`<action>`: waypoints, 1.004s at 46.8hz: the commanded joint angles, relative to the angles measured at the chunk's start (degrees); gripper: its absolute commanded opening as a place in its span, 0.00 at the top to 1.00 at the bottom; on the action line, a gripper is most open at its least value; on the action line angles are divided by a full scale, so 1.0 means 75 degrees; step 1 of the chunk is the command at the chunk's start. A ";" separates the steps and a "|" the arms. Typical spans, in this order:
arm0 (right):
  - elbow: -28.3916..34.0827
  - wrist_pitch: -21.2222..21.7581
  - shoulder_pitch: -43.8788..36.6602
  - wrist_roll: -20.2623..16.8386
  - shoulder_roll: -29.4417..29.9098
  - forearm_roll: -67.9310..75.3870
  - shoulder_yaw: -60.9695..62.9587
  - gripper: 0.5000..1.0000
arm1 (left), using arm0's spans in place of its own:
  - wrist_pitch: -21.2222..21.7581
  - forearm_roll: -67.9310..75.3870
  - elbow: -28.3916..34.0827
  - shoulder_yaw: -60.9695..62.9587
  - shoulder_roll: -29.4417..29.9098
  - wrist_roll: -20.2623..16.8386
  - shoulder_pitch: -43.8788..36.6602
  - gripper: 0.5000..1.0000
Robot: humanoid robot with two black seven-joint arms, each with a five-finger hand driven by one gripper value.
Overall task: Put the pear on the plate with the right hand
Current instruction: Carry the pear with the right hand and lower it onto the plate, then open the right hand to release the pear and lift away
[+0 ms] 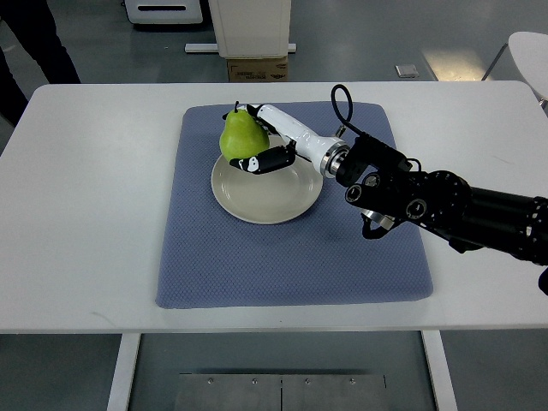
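A green pear is held upright over the far left rim of a cream plate in the middle of the blue mat. My right hand reaches in from the right, its white and black fingers wrapped around the pear's right side. The pear's base is over the plate's edge; whether it touches the plate I cannot tell. My left arm does not show.
The blue mat lies on a white table. A person's dark trouser legs stand at the far left. White equipment and a cardboard box stand beyond the table's back edge. A white chair is at far right.
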State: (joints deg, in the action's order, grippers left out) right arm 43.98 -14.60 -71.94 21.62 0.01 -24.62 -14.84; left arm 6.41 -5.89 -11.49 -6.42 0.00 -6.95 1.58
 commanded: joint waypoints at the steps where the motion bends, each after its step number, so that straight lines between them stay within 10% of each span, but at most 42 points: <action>1: -0.0262 0.0001 0.0134 0.0001 -0.0001 -0.0045 -0.0025 1.00 | 0.0000 0.0000 -0.0002 0.0000 0.0000 0.0001 0.0011 0.00; 23: -0.0555 -0.0197 0.0427 0.0211 -0.0001 -0.0080 -0.0459 1.00 | 0.0000 0.0000 -0.0003 0.0000 0.0000 0.0001 0.0000 0.00; 24: -0.0555 -0.0279 0.0427 0.0235 -0.0001 -0.0080 -0.0459 0.76 | 0.0000 0.0000 -0.0003 0.0000 0.0000 -0.0010 0.0011 0.00; 34: -0.0508 -0.0456 0.0427 0.0258 -0.0001 -0.0069 -0.0471 0.12 | 0.0000 0.0000 -0.0003 0.0000 0.0000 0.0001 0.0011 0.00; 47: -0.0485 -0.0456 0.0428 0.0258 -0.0001 -0.0057 -0.0494 0.05 | 0.0000 0.0000 -0.0003 0.0000 0.0000 0.0001 0.0000 0.00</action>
State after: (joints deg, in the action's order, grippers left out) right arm 40.35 -18.02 -68.70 23.56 0.00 -25.08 -18.58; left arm 6.42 -5.89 -11.50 -6.42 0.00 -6.95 1.61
